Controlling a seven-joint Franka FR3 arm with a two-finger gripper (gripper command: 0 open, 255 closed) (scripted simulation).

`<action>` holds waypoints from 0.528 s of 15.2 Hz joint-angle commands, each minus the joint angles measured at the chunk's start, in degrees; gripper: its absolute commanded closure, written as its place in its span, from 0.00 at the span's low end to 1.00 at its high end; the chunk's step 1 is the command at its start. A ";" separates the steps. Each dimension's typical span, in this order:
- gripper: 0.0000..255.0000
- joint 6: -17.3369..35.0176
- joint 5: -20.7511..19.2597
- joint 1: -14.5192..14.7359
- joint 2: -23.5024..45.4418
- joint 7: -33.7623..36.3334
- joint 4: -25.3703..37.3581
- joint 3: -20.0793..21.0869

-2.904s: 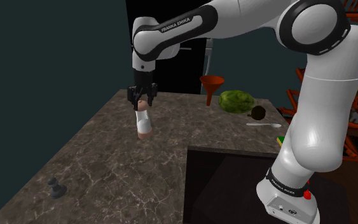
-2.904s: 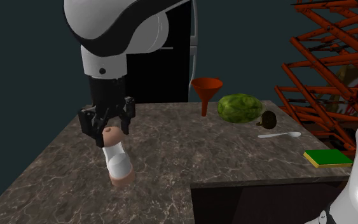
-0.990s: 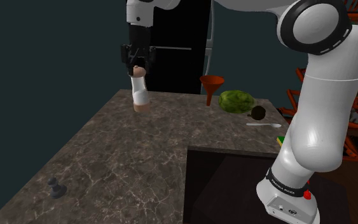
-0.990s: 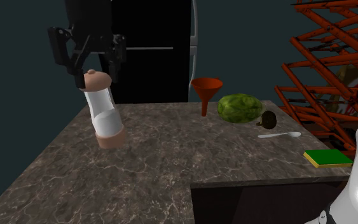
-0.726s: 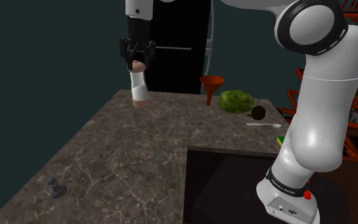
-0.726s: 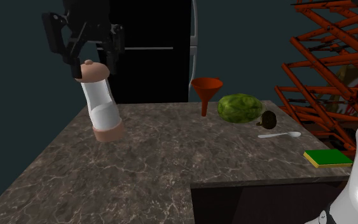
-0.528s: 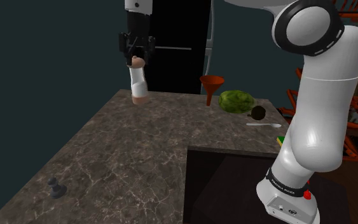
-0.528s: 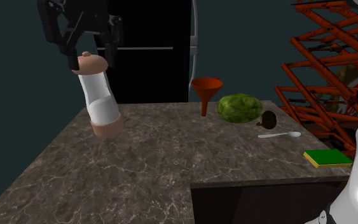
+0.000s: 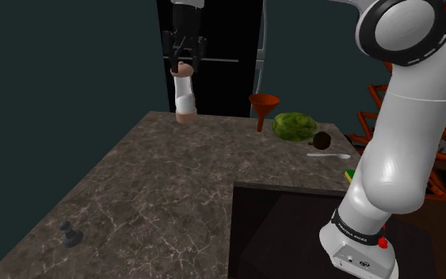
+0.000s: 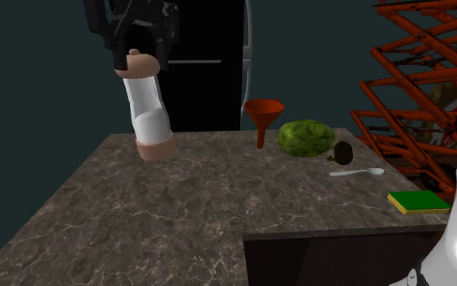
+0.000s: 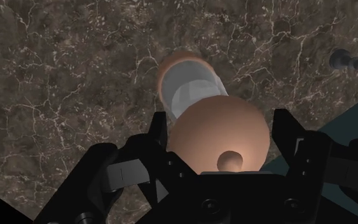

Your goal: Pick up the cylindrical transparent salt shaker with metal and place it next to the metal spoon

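Observation:
The salt shaker is a clear cylinder with pinkish-copper caps. It hangs slightly tilted, high over the far edge of the marble counter. My black gripper is shut on its top cap. In the second exterior view the shaker hangs below the gripper at the upper left. From the wrist, the fingers flank the shaker's round cap. The pale spoon lies flat far off toward the counter's right side.
An orange funnel, a green melon and a dark round object stand near the spoon. A green and yellow sponge lies at the right edge. A small dark piece sits near the front left. Orange racking stands beyond.
The gripper has carried the shaker up off the counter, then to the right in both exterior views over the last half second. The grip has stayed shut.

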 commanded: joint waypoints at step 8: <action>1.00 1.37 0.82 -4.67 -16.35 -9.64 -19.12 -4.72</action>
